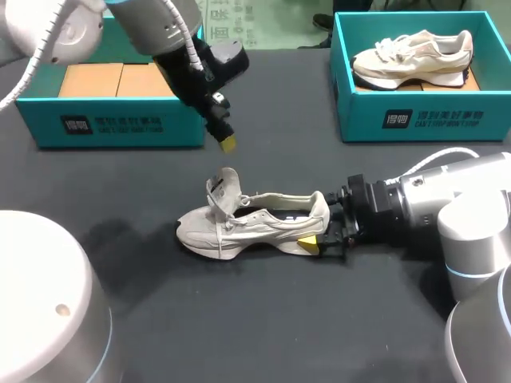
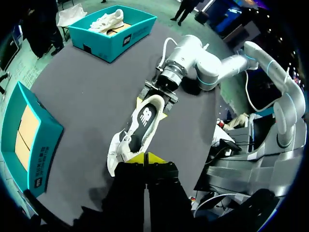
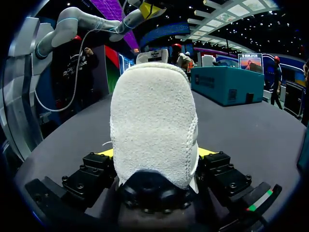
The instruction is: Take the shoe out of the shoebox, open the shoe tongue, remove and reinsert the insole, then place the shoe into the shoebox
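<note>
Overhead, shoe [image 1: 239, 225]: on its sole in the middle of the worktop [image 1: 263, 319], toe toward the left arm's side, outside both boxes.
Overhead, tongue [image 1: 223, 188]: standing up above the laces.
Overhead, right end effector [image 1: 319, 230]: low over the worktop, pinching the shoe's heel, one yellow tip against its near side.
Overhead, left end effector [image 1: 228, 144]: pointing down above the tongue, apart from it.
Overhead, left box [image 1: 112, 120]: teal, far left, only brown cardboard inside.
Overhead, right box [image 1: 415, 120]: teal, far right, holding a second shoe [image 1: 411, 56].
Left wrist, left end effector [image 2: 146, 157]: yellow tips pressed together, nothing between them.
Left wrist, shoe [image 2: 140, 128]: just ahead of the tips, its heel at the far end in the right end effector [image 2: 158, 99].
Left wrist, left box [image 2: 29, 140]: beside the shoe, well apart.
Left wrist, right box [image 2: 113, 36]: far ahead, second shoe [image 2: 108, 20] inside.
Right wrist, shoe [image 3: 152, 121]: heel fills the middle, clamped between the two fingers [image 3: 104, 153], a yellow tip on each side.
Right wrist, left end effector [image 3: 152, 9]: high beyond the shoe.
Right wrist, left box [image 3: 224, 84]: on the worktop, off to one side past the shoe.
</note>
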You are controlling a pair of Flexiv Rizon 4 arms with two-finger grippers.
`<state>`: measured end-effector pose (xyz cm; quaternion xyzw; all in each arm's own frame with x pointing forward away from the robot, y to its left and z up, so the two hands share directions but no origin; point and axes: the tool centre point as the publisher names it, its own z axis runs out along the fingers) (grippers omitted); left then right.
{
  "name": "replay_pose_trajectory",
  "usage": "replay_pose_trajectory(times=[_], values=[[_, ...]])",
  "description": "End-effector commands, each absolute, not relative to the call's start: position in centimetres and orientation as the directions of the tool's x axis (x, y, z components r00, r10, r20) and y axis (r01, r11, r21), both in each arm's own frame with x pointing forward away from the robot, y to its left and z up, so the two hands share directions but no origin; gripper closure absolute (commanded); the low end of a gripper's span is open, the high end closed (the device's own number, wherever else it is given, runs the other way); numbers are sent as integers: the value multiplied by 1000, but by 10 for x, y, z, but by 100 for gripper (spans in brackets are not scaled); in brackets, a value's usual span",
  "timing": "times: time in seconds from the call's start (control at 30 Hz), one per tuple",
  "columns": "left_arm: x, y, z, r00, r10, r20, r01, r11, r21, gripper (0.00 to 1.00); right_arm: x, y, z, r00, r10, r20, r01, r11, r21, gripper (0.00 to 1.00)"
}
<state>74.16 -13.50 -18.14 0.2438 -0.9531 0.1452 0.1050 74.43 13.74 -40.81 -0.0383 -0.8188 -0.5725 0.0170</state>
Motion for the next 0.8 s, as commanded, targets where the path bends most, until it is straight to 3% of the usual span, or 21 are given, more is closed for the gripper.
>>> replay_pose_trajectory(times=[0.03, 0.37, 0.8], values=[[752, -153, -179, -967, -122, 223, -138, 989, -59, 100, 744, 139, -410, -996, 44, 72, 83, 346, 935, 100], [752, -153, -179, -967, -122, 223, -138, 989, -59, 100, 744, 139, -410, -996, 44, 72, 83, 346, 935, 100], [720, -180, -211, -992, 82, 97, 65, 984, -166, 100, 744, 139, -410, -996, 44, 72, 83, 346, 935, 100]])
